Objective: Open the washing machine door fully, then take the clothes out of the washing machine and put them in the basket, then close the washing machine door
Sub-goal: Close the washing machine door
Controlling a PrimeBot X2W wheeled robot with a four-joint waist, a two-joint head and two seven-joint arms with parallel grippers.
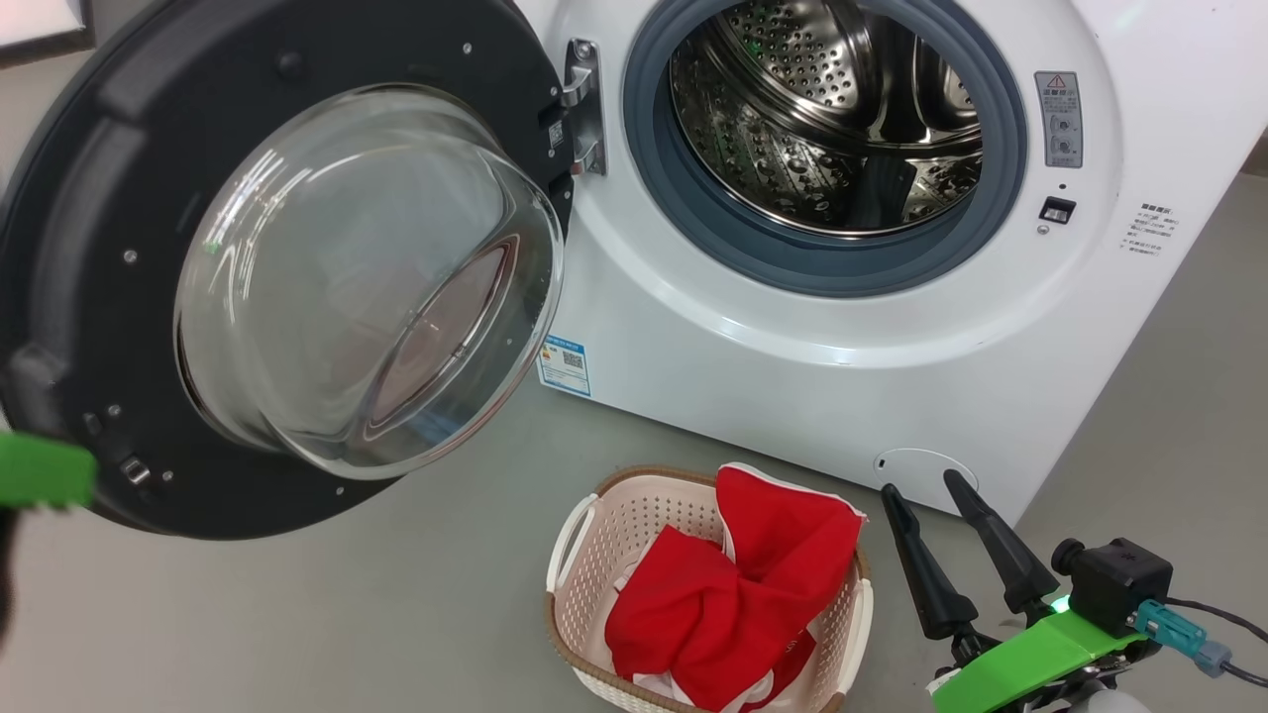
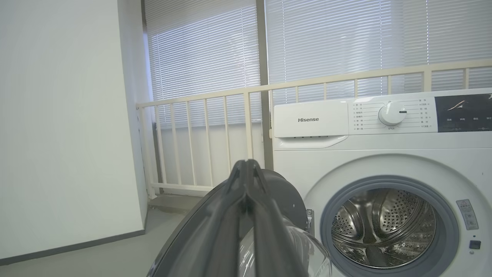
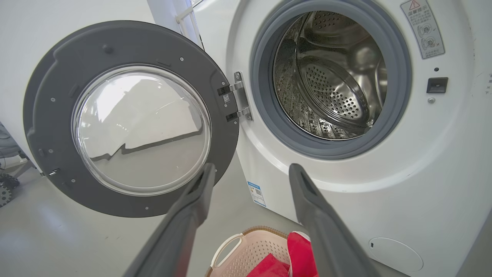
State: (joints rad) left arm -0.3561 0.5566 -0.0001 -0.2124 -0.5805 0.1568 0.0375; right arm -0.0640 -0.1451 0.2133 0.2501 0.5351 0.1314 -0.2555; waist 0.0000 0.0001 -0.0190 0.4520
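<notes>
Clothes [image 1: 733, 594], red with white trim, lie heaped in the basket [image 1: 594, 535]. It stands on the floor [image 1: 297, 614] just in front of the washing machine [image 1: 792, 366], below the opening. The steel drum [image 1: 822, 129] is exposed. The washing machine door [image 1: 297, 277] hangs swung wide on its hinge, at the robot's left. The right gripper [image 1: 921, 483] hovers beside the basket, fingers spread wide and empty. The left gripper [image 2: 246, 165] has its fingers pressed together near the door's outer rim; contact with it cannot be determined.
</notes>
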